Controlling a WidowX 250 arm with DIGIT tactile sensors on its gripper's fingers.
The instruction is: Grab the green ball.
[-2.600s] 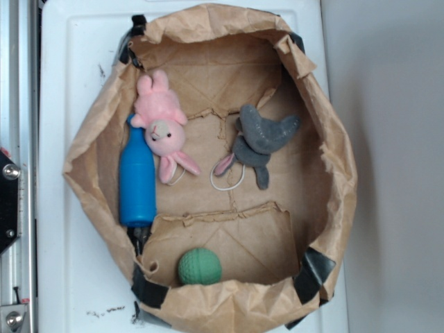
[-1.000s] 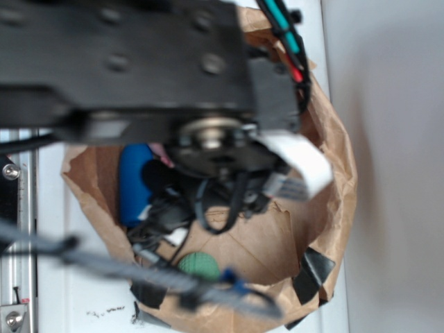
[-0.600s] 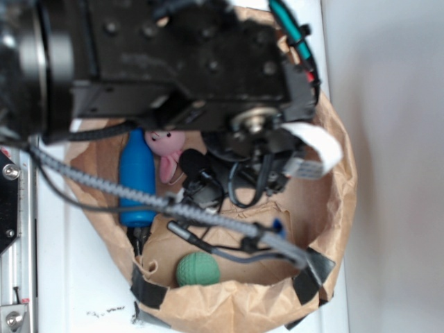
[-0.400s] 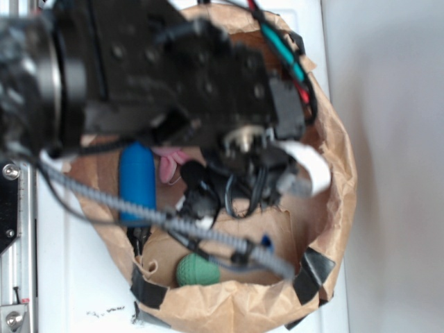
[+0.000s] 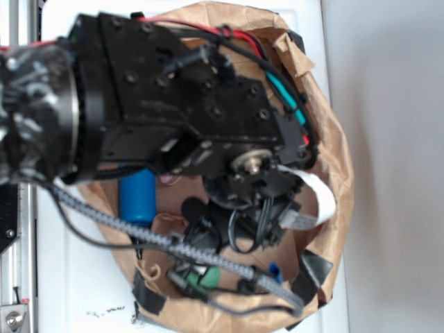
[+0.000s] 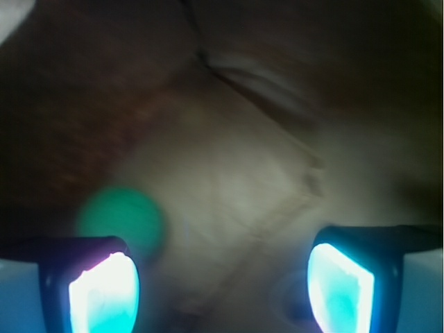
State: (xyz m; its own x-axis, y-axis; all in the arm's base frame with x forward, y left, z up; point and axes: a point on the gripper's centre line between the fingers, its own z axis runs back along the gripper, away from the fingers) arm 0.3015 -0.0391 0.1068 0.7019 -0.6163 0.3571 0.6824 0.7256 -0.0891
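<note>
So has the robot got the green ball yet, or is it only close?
Not yet. The arm is down inside the paper bag, so the reaching part looks done. The gripper is open, its two fingers wide apart with nothing between them. The green ball sits just beyond the left finger, off to the side, not in the gap. Left to do: line up over the ball, drop down and squeeze.

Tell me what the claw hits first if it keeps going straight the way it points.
Probably bare brown paper bag. The open claw frames creased paper; the small dark-green ball sits off-centre, by one finger. Blur hides depth.
</note>
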